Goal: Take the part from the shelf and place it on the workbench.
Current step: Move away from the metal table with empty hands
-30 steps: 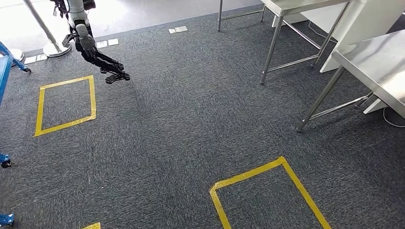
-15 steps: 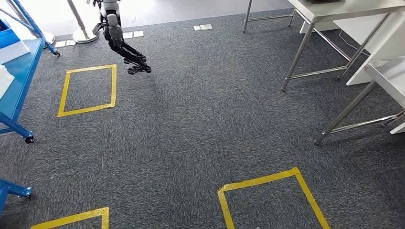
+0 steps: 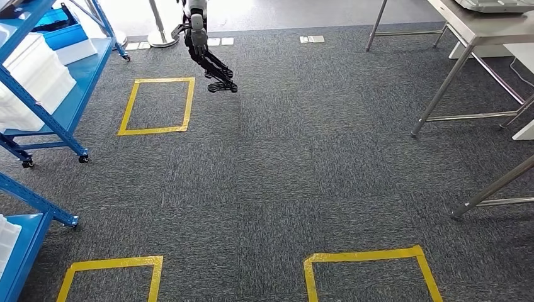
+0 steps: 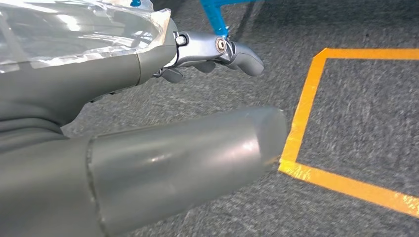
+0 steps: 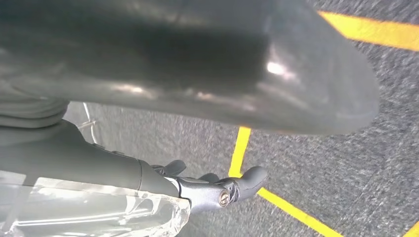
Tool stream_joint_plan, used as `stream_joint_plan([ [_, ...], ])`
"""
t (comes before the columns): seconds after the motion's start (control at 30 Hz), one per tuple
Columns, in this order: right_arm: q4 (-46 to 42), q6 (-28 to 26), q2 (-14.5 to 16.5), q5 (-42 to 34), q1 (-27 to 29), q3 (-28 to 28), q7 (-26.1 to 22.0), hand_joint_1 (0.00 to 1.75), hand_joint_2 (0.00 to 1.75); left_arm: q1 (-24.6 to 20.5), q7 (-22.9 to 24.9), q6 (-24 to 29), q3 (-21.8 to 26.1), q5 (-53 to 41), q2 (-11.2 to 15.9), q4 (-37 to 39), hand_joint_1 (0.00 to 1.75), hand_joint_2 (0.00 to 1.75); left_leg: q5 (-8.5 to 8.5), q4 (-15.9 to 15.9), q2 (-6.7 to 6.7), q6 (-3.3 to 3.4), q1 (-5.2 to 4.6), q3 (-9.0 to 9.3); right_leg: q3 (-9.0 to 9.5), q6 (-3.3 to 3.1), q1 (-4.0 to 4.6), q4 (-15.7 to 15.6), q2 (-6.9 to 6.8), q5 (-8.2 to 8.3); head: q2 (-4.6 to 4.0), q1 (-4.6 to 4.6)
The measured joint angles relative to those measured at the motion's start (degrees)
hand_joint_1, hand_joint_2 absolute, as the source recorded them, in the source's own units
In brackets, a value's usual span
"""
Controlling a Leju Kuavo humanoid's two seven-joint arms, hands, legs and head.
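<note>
Fingers of left hand (image 4: 148, 123) and right hand (image 5: 188, 74) loosely apart, holding nothing — arms hanging over carpet. Part not identifiable; presumably among white trays on blue shelf (image 3: 47, 82). Best to square up close to shelf before reaching — worktop (image 3: 469, 22) opposite.

Left hand (image 4: 148, 123) hangs, fingers (image 4: 232, 52) loosely curled, holding nothing; right hand (image 5: 163, 74) likewise, fingers (image 5: 237, 185) slack and apart
</note>
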Motion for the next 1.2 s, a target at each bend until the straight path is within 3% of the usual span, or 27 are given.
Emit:
stream_joint_plan([
  [0.07, 0.0, -0.01, -0.03, 0.08, -0.17, -0.01, 0.08, 0.0, 0.0, 0.13, -0.1, 0.01, 0.2, -0.29, -0.03, 0.0, 0.0, 0.0, -1.08, 1.55, 1.61, -0.42, 0.15, -0.9, 0.3, -0.87, -0.14, -0.19, -1.03, 0.34, 0.0, -0.13],
  [0.13, 0.0, -0.02, -0.04, 0.15, -0.07, -0.02, 0.09, 0.0, 0.0, -0.02, -0.18, 0.01, 0.38, -0.49, -0.05, 0.0, 0.0, 0.0, -4.54, 7.48, 4.78, -0.74, 0.12, -3.71, 0.25, -1.49, 0.1, -0.28, -2.22, 0.42, 0.0, -0.35],
  [0.17, 0.0, -0.02, -0.04, 0.17, 0.04, -0.02, 0.09, 0.0, 0.0, -0.1, -0.22, 0.01, 0.43, -0.52, -0.04, 0.0, 0.0, 0.0, -6.39, 11.42, 5.75, -0.87, 0.14, -5.62, 0.22, -1.71, 0.29, -0.27, -2.94, 0.35, 0.0, -0.44],
  [0.23, 0.0, -0.02, -0.09, 0.17, 0.18, -0.02, 0.09, 0.0, 0.0, -0.11, -0.31, 0.01, 0.58, -0.57, -0.05, 0.0, 0.0, 0.0, -7.86, 16.51, 6.46, -0.94, 0.2, -8.18, 0.2, -1.89, 0.61, -0.25, -4.29, 0.21, 0.0, -0.45],
  [0.27, 0.0, -0.02, -0.13, 0.17, 0.17, -0.02, 0.09, 0.0, 0.0, -0.07, -0.36, 0.01, 0.66, -0.61, -0.05, 0.0, 0.0, 0.0, -6.98, 16.01, 6.61, -0.88, 0.21, -7.94, 0.25, -1.97, 0.71, -0.25, -4.88, 0.12, 0.0, -0.45],
  [0.3, 0.0, -0.01, -0.13, 0.17, 0.14, -0.02, 0.09, 0.0, 0.0, -0.05, -0.4, 0.01, 0.73, -0.67, -0.03, 0.0, 0.0, 0.0, -5.29, 13.52, 6.89, -0.73, 0.21, -6.63, 0.37, -2.04, 0.78, -0.25, -5.43, 0.02, 0.0, -0.45],
  [0.37, 0.0, -0.02, -0.1, 0.16, 0.07, -0.03, 0.08, 0.0, 0.0, -0.12, -0.56, 0.01, 0.85, -0.9, 0.01, 0.0, 0.0, 0.0, -1.86, 5.96, 8.94, -0.28, -0.13, -2.53, 0.69, -1.97, 1.04, -0.22, -6.42, -0.29, 0.0, -0.46],
  [0.43, 0.0, -0.03, -0.09, 0.09, 0.07, -0.07, -0.02, 0.0, 0.0, -0.39, -0.69, 0.01, 0.98, -1.29, 0.02, 0.0, 0.0, 0.0, -0.88, 1.52, 10.67, 0.14, -0.71, -0.23, 0.85, -1.59, 1.44, -0.21, -7.32, -0.62, 0.0, -0.45],
  [0.53, -0.01, -0.11, -0.03, -0.19, 0.02, -0.15, -0.54, 0.0, 0.0, -0.36, -0.77, 0.01, 1.2, -1.75, 0.05, 0.01, 0.0, 0.0, -0.9, 0.52, 9.46, 0.85, -1.01, -0.11, 0.98, -1.0, 1.58, -0.25, -8.43, -0.93, 0.0, -0.44],
  [0.6, -0.02, -0.22, -0.01, -0.33, 0.02, -0.22, -0.94, 0.0, 0.0, -0.23, -0.77, 0.01, 1.28, -1.98, 0.06, 0.01, 0.0, 0.0, -0.45, -0.2, 8.36, 1.57, -0.7, 0.27, 0.11, -0.76, 1.42, 1.91, -6.16, -2.13, 0.0, -0.37],
  [0.67, -0.01, -0.34, -0.04, -0.36, 0.29, -0.37, -1.1, 0.0, 0.0, -0.35, -0.77, 0.01, 1.29, -2.3, 0.07, 0.0, 0.0, 0.0, -0.18, -0.52, 7.12, 2.01, -0.5, 0.42, -3.17, -1.01, 1.16, 8.62, -3.13, -5.08, 0.0, -0.19],
  [0.73, 0.02, -0.43, -0.08, -0.37, 0.64, -0.52, -1.13, 0.0, 0.0, -0.41, -0.74, 0.0, 1.31, -2.68, 0.07, 0.0, 0.0, 0.0, -0.14, -0.47, 5.55, 2.08, -0.48, 0.37, -6.86, -0.98, 1.02, 15.48, -2.41, -7.27, 0.0, -0.09],
  [0.77, 0.03, -0.47, -0.1, -0.38, 0.76, -0.57, -1.12, 0.0, 0.0, -0.35, -0.68, -0.01, 1.33, -2.85, 0.05, 0.0, 0.0, 0.0, -0.13, -0.44, 4.82, 2.06, -0.46, 0.39, -7.54, -0.62, 0.94, 16.38, -2.36, -7.13, 0.0, -0.08],
  [0.8, 0.04, -0.5, -0.11, -0.37, 0.84, -0.61, -1.12, 0.0, 0.0, -0.29, -0.57, -0.01, 1.35, -3.07, 0.01, 0.0, 0.0, 0.0, -0.13, -0.38, 4.07, 1.99, -0.41, 0.43, -7.06, -0.05, 0.81, 14.85, -2.26, -5.99, 0.0, -0.08],
  [0.87, 0.05, -0.56, -0.14, -0.26, 0.89, -0.63, -1.11, 0.0, 0.0, -0.23, -0.34, -0.01, 1.39, -3.41, -0.07, -0.03, 0.0, 0.0, -0.23, -0.05, 2.66, 1.56, -0.27, 0.43, -3.78, 1.16, 0.25, 7.12, -1.01, -2.38, 0.0, -0.07],
  [0.9, 0.08, -0.59, -0.09, -0.19, 0.9, -0.63, -1.11, 0.0, 0.0, -0.23, -0.24, -0.01, 1.43, -3.55, -0.07, -0.08, 0.0, 0.0, -0.36, 0.23, 2.04, 1.2, -0.27, 0.39, -2.33, 1.35, 0.09, 3.61, -0.31, -0.89, 0.0, -0.01],
  [0.97, 0.13, -0.66, 0.01, -0.03, 0.79, -0.63, -1.11, 0.0, 0.0, -0.19, -0.14, -0.01, 1.52, -3.64, -0.03, -0.22, 0.0, 0.0, -0.48, 0.46, 1.25, 0.52, -0.39, 0.2, -1.14, 0.72, 0.09, 0.92, 0.39, 0.22, 0.0, 0.02],
  [1.03, 0.15, -0.7, 0.05, 0.11, 0.61, -0.64, -1.07, 0.0, 0.0, -0.08, -0.1, 0.0, 1.72, -3.73, 0.0, -0.31, 0.0, 0.0, -0.39, 0.43, 0.91, 0.08, -0.25, -0.01, -0.93, -0.27, 0.22, 0.85, -0.45, 0.53, 0.0, -0.06],
  [1.07, 0.15, -0.7, 0.04, 0.21, 0.57, -0.65, -1.04, 0.0, 0.0, -0.02, -0.09, 0.0, 1.87, -3.8, -0.02, -0.32, 0.0, 0.0, -0.68, 0.84, 1.59, -0.12, -0.17, -0.23, -0.87, -0.64, 0.2, 0.81, -0.85, 0.67, 0.0, -0.13],
  [1.13, 0.16, -0.7, 0.05, 0.44, 0.61, -0.67, -0.98, 0.0, 0.0, -0.05, -0.08, 0.01, 2.19, -3.88, -0.07, -0.33, 0.0, 0.0, -3.03, 4.21, 4.16, -0.54, -0.09, -1.73, -0.98, -1.31, 0.18, 0.71, -1.76, 0.87, 0.0, -0.34],
  [1.2, 0.17, -0.7, 0.03, 0.56, 0.78, -0.67, -0.97, 0.0, 0.0, -0.16, -0.11, 0.01, 2.4, -3.93, -0.1, -0.34, 0.0, 0.0, -7.2, 11.94, 6.14, -0.89, -0.1, -5.36, -1.18, -1.66, 0.54, 0.72, -2.94, 0.82, 0.0, -0.5],
])
